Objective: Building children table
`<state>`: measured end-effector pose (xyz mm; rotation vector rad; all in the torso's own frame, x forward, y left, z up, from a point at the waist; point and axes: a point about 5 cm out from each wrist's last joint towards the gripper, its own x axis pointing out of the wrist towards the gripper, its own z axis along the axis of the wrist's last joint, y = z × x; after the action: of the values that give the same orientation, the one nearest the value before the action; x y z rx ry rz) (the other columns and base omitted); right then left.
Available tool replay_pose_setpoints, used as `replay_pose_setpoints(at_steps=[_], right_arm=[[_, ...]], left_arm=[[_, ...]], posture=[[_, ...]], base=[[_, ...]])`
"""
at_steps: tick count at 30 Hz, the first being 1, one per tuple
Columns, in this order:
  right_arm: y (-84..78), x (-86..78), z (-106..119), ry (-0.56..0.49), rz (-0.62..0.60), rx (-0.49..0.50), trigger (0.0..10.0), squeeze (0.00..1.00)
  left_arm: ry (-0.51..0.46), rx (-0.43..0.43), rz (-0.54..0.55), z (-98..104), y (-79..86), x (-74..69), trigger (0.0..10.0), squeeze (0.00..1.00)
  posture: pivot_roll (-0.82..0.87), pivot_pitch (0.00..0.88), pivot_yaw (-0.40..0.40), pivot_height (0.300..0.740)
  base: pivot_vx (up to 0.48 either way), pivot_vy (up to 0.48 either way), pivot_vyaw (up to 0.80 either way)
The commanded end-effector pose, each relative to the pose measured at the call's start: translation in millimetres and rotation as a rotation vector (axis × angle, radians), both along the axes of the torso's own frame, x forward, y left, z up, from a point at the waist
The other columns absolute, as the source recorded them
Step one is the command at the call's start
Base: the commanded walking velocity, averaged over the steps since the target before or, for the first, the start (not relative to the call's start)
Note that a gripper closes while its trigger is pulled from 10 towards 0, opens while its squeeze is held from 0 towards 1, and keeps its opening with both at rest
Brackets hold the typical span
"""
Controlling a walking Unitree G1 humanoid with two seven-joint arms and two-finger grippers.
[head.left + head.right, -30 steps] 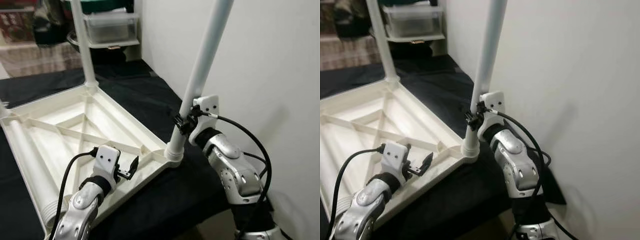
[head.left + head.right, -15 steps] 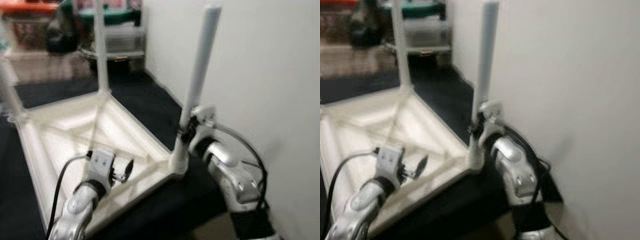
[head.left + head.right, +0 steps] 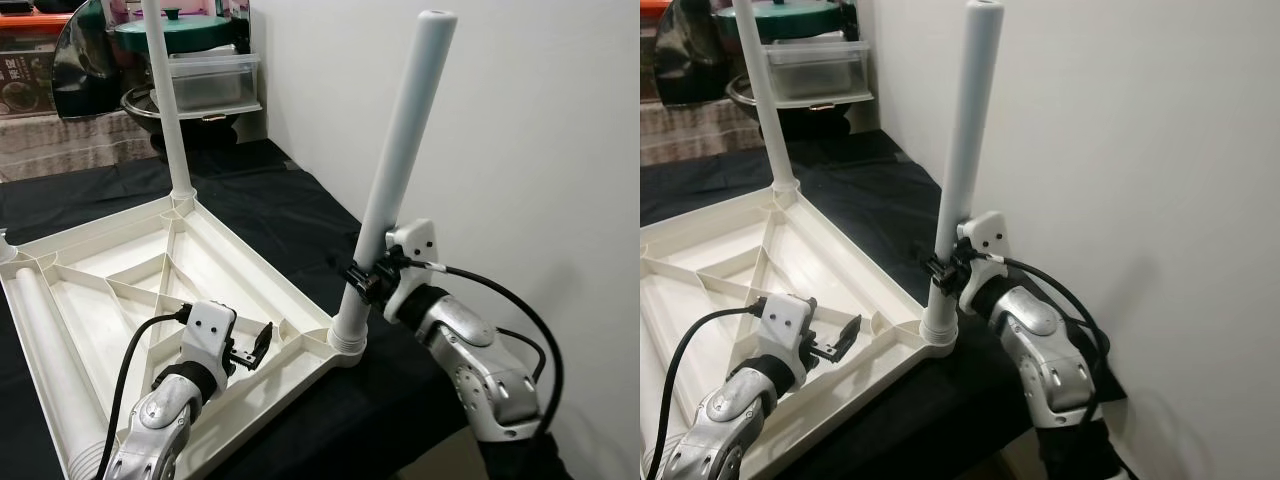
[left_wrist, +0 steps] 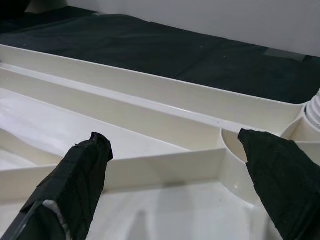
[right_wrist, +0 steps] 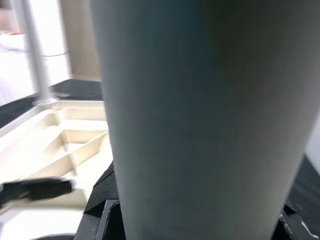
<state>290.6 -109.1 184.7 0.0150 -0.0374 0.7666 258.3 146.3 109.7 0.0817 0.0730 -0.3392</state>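
right gripper [image 3: 358,277]: we see its fingers clamped on the lower part of the near table leg [image 3: 396,175], a little above the corner socket; in the right wrist view the leg [image 5: 200,115] sits close against the camera between the black fingers

left gripper [image 3: 258,342]: fingers spread apart, holding nothing; we see it hovering over the ribbed underside just inside the near edge of the tabletop, beside the near corner; in the left wrist view both fingertips [image 4: 80,175] stand wide apart above a rib, and we can't tell if they touch the plastic

tabletop [image 3: 120,300]: white plastic children table lying upside down on the black cloth [image 3: 270,190], ribs and diagonal braces facing up, raised rim all round

near table leg: white round tube, standing in the corner socket nearest the wall, leaning slightly towards the wall, top end capped

far table leg [image 3: 165,100]: white tube, upright in the far corner socket

loose leg [image 3: 50,340]: we see another white tube lying flat inside the tabletop along its left rim

wall [image 3: 520,150]: plain white, just to the right of the table

clear bin [image 3: 205,80]: lidded plastic tub on a shelf behind the cloth; contents not readable

green-lidded pot [image 3: 170,28]: sits on top of the clear bin, lid on

dark bowl [image 3: 150,105]: below the bin, we can't tell what is in it
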Motion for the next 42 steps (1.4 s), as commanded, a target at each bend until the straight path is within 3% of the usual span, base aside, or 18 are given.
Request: replay_pose_setpoints(at_steps=[1, 2, 7, 9, 15, 29, 32, 33, 34, 37, 39, 40, 41, 42], right_arm=[[15.8, -18.5, -48.3, 0.245, 0.179, -0.032, 10.0, 0.0], [15.8, -18.5, -48.3, 0.245, 0.179, -0.032, 10.0, 0.0], [13.3, -28.7, -42.3, 0.291, 0.423, -0.022, 10.0, 0.0], [12.8, -27.4, -39.8, 0.301, 0.452, -0.006, 10.0, 0.0], [15.6, -15.8, -34.4, 0.306, 0.512, 0.058, 10.0, 0.0], [14.3, -19.8, -44.3, 0.361, 0.551, 0.117, 10.0, 0.0], [13.4, -17.5, -47.8, 0.362, 0.507, 0.106, 10.0, 0.0], [13.2, -13.7, -54.2, 0.375, 0.43, 0.057, 10.0, 0.0], [12.4, -4.7, -63.1, 0.379, 0.267, -0.013, 10.0, 0.0], [11.0, 0.2, -66.5, 0.371, 0.185, -0.057, 10.0, 0.0], [5.3, 11.6, -70.8, 0.349, 0.004, -0.107, 10.0, 0.0], [5.3, 11.6, -70.8, 0.349, 0.004, -0.107, 10.0, 0.0], [-0.8, 18.9, -71.6, 0.33, -0.118, -0.132, 10.0, 0.0], [-0.8, 18.9, -71.6, 0.33, -0.118, -0.132, 10.0, 0.0]], left_arm=[[0.012, 0.013, -0.001, -3.3, -1.3, 0.2, 10.0, 0.0], [0.012, 0.013, -0.001, -3.3, -1.3, 0.2, 10.0, 0.0], [0.016, 0.006, -0.005, -4.4, -3.0, -0.2, 10.0, 0.0], [0.017, 0.004, -0.005, -4.6, -3.5, -0.1, 10.0, 0.0], [0.012, 0.0, 0.015, -3.8, -1.6, -0.3, 10.0, 0.0], [0.015, -0.003, 0.025, -5.6, -1.7, -2.1, 10.0, 0.0], [0.014, -0.004, 0.024, -5.7, -2.4, -1.8, 10.0, 0.0], [0.014, -0.004, 0.023, -5.7, -2.8, -1.6, 10.0, 0.0], [0.013, -0.004, 0.024, -5.8, -2.9, -1.4, 10.0, 0.0], [0.012, -0.002, 0.027, -5.9, -2.2, -1.2, 10.0, 0.0], [0.011, 0.001, 0.033, -6.2, -1.2, -0.9, 10.0, 0.0], [0.011, 0.001, 0.033, -6.2, -1.2, -0.9, 10.0, 0.0], [0.01, 0.003, 0.037, -6.4, -0.9, -0.5, 10.0, 0.0], [0.01, 0.003, 0.037, -6.4, -0.9, -0.5, 10.0, 0.0]], posture=[[0.01, 0.0, -0.066, 0.74], [0.01, 0.0, -0.066, 0.74], [0.01, 0.0, -0.076, 0.74], [0.01, 0.0, -0.08, 0.74], [0.03, 0.0, -0.1, 0.74], [0.02, 0.0, -0.101, 0.74], [0.02, 0.0, -0.098, 0.74], [0.02, 0.0, -0.098, 0.74], [0.01, 0.0, -0.096, 0.74], [0.01, 0.0, -0.092, 0.74], [0.0, 0.0, -0.09, 0.74], [0.0, 0.0, -0.09, 0.74], [0.0, 0.0, -0.088, 0.74], [0.0, 0.0, -0.088, 0.74]], base=[[0.0, 0.0, 0.0], [0.0, 0.0, 0.0], [0.0, 0.0, 0.0], [0.0, 0.0, 0.0], [0.0, 0.0, 0.0], [0.0, 0.0, 0.0], [0.0, 0.0, 0.0], [0.0, 0.0, 0.0], [0.0, 0.0, 0.0], [0.0, 0.0, 0.0], [0.0, 0.0, 0.0], [0.0, 0.0, 0.0], [0.0, 0.0, 0.0], [0.0, 0.0, 0.0]])
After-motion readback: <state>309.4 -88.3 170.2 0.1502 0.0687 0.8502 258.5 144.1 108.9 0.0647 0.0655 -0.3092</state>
